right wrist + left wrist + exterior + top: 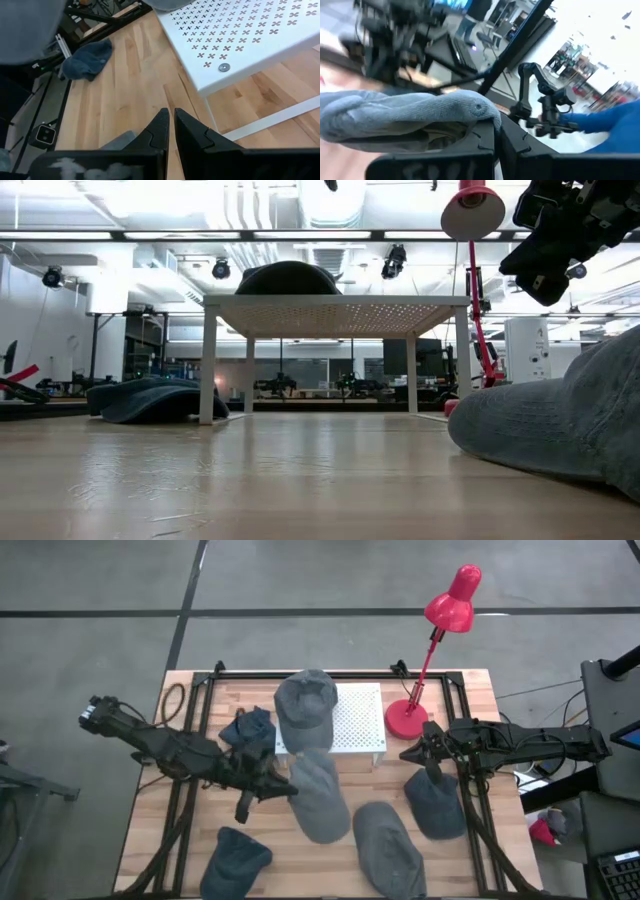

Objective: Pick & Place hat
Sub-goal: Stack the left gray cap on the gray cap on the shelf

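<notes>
Hat point(318, 795) pinched by left gripper point(283, 787) fingers, mid-worktop point(180, 840), just in front of white stand point(357, 718). Right gripper point(417, 753) fingers pressed together, nothing held (hovering over another hat). Risk: thin fabric pinch could be lost, hat dropped.

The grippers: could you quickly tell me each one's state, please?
Left gripper: closed on a grey hat.
Right gripper: jaws closed, holding nothing.

Two slim black jointed arms are showing exposed cables along their links. The left hand point(268, 783) and right hand point(418, 752) are each ending in two dark, wedge-shaped fingers point(161, 131).
</notes>
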Robot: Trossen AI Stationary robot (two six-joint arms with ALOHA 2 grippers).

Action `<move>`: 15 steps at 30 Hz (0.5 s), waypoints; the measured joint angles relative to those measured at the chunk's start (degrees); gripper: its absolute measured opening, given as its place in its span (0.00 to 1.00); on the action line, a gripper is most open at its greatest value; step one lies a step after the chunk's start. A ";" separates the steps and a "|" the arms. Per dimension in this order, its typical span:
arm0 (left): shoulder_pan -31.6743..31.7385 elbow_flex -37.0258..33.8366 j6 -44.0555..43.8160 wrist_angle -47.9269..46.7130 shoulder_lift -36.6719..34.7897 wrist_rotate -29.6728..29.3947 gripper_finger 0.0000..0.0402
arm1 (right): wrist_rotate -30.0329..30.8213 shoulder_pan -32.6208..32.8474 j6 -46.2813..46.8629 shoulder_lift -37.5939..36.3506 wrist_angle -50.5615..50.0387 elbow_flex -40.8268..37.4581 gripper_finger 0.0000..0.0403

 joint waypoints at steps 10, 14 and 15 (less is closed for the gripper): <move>13.71 7.34 15.31 -8.72 0.02 16.29 0.00 | 3.45 -0.02 -3.14 0.02 1.03 -0.01 0.07; 19.91 6.71 15.73 -6.87 0.02 26.13 0.00 | 3.47 -0.02 -3.30 0.02 3.86 -0.01 0.07; 21.21 6.52 15.95 -7.11 0.02 27.76 0.00 | 3.47 -0.02 -3.46 0.02 4.52 -0.01 0.07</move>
